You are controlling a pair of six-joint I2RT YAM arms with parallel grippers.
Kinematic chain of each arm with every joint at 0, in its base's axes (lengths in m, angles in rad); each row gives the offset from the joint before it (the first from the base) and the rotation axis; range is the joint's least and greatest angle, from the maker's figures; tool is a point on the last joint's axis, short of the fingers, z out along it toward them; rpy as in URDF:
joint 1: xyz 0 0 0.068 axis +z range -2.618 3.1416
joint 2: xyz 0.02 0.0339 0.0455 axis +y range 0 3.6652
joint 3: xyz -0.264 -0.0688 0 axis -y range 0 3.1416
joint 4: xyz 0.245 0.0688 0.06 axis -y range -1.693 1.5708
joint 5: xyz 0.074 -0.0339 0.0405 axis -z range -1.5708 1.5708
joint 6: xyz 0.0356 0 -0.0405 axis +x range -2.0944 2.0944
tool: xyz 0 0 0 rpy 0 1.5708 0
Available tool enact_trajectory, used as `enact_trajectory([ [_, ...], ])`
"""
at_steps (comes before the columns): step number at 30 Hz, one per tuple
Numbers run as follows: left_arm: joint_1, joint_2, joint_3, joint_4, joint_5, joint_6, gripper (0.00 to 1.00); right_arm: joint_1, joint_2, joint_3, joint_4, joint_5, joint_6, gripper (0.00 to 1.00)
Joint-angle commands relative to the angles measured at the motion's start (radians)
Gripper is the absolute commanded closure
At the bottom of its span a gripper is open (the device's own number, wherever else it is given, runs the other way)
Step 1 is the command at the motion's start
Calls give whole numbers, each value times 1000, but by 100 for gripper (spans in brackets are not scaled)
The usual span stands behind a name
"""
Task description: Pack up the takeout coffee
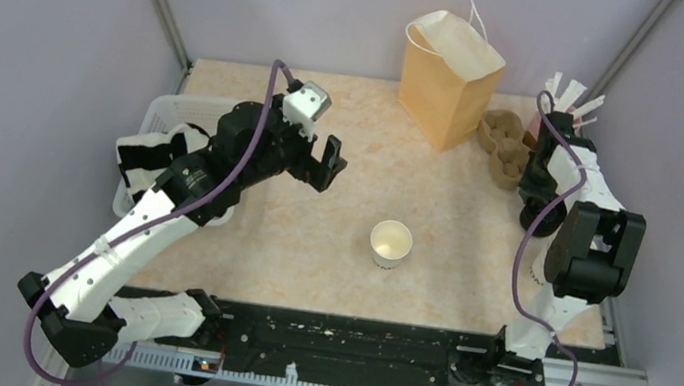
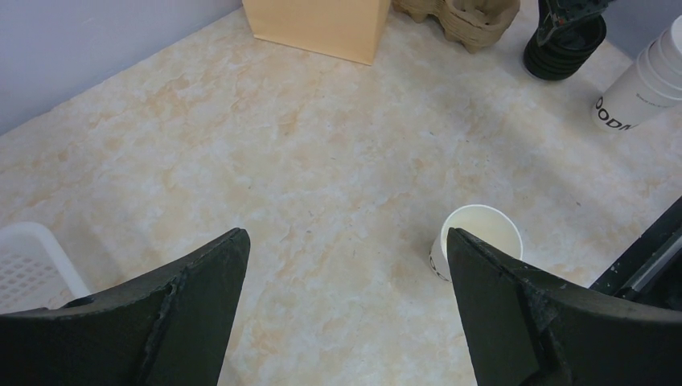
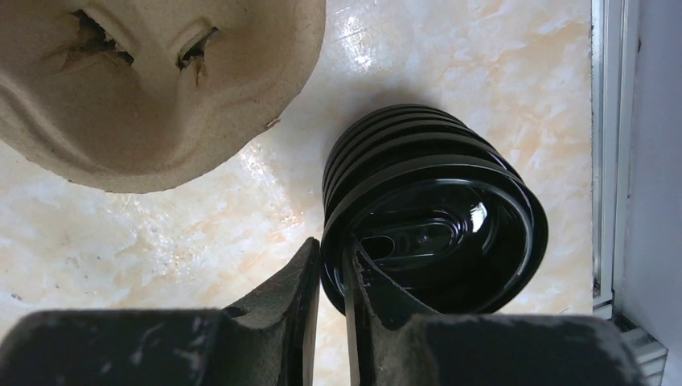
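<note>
The rim of the top lid [image 3: 458, 241] on the black stack [image 3: 394, 137] just ahead is pinched in the narrowed right gripper [image 3: 331, 273], apparently for capping the 1 open cup [image 1: 390, 243] well to its left, ahead of the wide, empty left gripper [image 2: 346, 241]; no capped coffee is in view.

a beige marbled tabletop [image 1: 308, 259] carries everything. at the back stands an upright brown paper bag [image 1: 446, 82] with white handles. just beside it on the right lies a moulded brown cardboard cup carrier [image 1: 504, 145]. near that, toward the right edge, is a stack of round black plastic lids [image 3: 450, 233]. a nested stack of white paper cups [image 2: 643, 80] with dark lettering sits close to the lids. a lidless white paper cup [image 1: 390, 244] stands alone mid-table. a white plastic mesh basket [image 1: 173, 111] sits at the left edge. white paper-wrapped straws [image 1: 566, 91] fan up in the far right corner.
</note>
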Motion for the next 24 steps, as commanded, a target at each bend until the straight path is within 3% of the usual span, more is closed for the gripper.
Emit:
enact_trajectory([
  [1, -3, 9, 42, 30, 13, 4, 2, -6, -71, 39, 21, 20, -7, 84],
  [12, -3, 15, 52, 25, 49, -12, 2, -5, -93, 88, -13, 25, -10, 88],
  [15, -3, 23, 60, 16, 61, -25, 1, -1, -128, 108, -49, -35, 7, 87],
  [17, -3, 36, 70, 2, 72, -37, 2, 17, -161, 131, -74, -158, 21, 88],
  [20, -3, 67, 90, -24, 105, -74, 2, 53, -228, 126, -65, -466, 76, 87],
  [24, 0, 117, 136, -34, 180, -186, 2, 95, -328, 45, 69, -847, 233, 87],
])
